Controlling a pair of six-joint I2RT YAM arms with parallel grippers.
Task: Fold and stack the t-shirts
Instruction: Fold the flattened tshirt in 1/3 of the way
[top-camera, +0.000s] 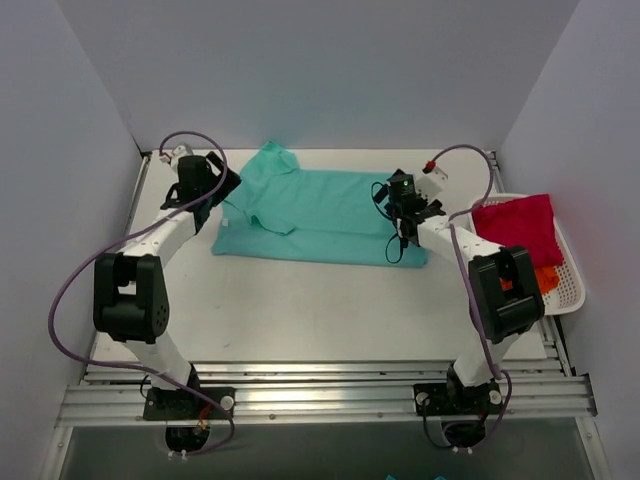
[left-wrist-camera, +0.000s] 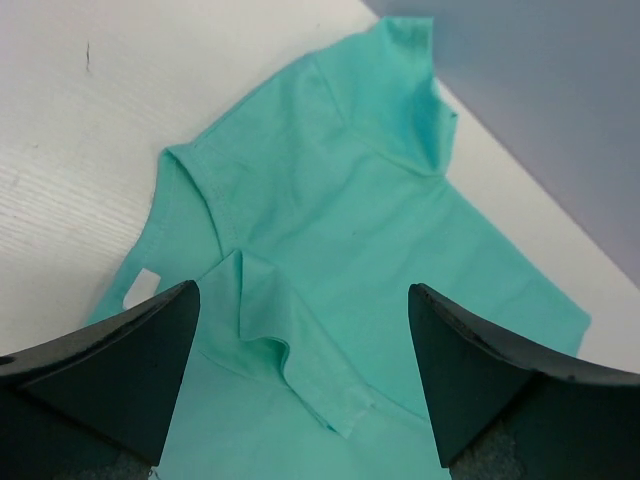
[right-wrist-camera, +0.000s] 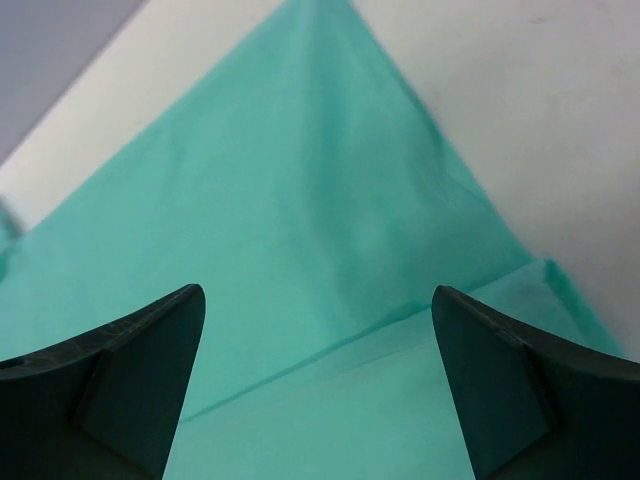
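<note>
The job looks to be in its early stages. The teal t-shirt (top-camera: 320, 215) lies spread across the upper middle of the overhead view, on the white surface (top-camera: 300, 310), and it appears to have one lengthwise fold in it: a second layer shows as a paler strip along its lower edge. It is a long rectangle, not a compact packet, so I'd say further folds are needed. Nothing is stacked yet. The magenta-red t-shirt (top-camera: 520, 225) sits bunched in the white basket (top-camera: 575, 290) at the right edge, with the orange t-shirt (top-camera: 548, 278) peeking out beneath it, both unfolded.

The left end effector (left-wrist-camera: 303, 295) hangs over the shirt's left end with its fingers spread wide and nothing between them. The right end effector (right-wrist-camera: 318, 295) is over the right end, equally wide apart and empty.

The teal cloth is soft and mostly smooth over the body. At the left end it is untidy: one sleeve is flopped inward with a rumpled hem in the left wrist view, and another part pokes up toward the back wall. At the right end the top layer's edge runs at a slant over the layer beneath.
</note>
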